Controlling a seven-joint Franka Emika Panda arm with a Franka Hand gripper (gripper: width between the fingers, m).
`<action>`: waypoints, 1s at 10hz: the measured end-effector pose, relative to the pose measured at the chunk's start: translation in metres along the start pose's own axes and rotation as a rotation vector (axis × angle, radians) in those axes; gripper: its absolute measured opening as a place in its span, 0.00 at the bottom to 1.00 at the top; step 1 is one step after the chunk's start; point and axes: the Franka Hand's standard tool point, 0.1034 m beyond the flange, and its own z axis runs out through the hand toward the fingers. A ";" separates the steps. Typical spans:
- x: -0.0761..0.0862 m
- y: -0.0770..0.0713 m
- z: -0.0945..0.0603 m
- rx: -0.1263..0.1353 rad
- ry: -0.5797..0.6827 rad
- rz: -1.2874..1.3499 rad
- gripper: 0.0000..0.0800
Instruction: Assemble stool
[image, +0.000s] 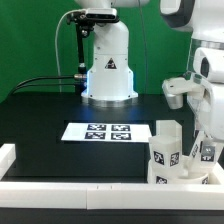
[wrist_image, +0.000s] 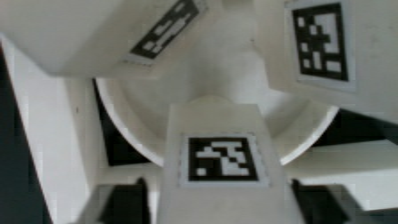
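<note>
The stool stands at the exterior view's right by the front rail. Its round white seat (wrist_image: 134, 115) lies flat and upright white legs rise from it, several of them (image: 165, 145) carrying marker tags. In the wrist view two tagged legs (wrist_image: 329, 45) stand on the far part of the seat. A third tagged leg (wrist_image: 222, 150) sits between my dark fingers (wrist_image: 128, 200). My gripper (wrist_image: 217, 197) is part open and closing around this leg, with a finger on either side. In the exterior view the gripper (image: 204, 150) comes down over the stool's right side. The foot of the leg between my fingers is hidden.
The marker board (image: 108, 131) lies flat on the black table in the middle. The robot's base (image: 107, 65) stands behind it. Long white border rails run along the front (image: 80, 185) and the left edge (image: 6, 155).
</note>
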 end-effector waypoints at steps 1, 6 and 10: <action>-0.003 0.002 0.000 0.013 -0.001 0.137 0.42; -0.018 0.038 -0.011 0.202 -0.026 0.876 0.42; -0.013 0.034 -0.004 0.143 -0.086 1.217 0.42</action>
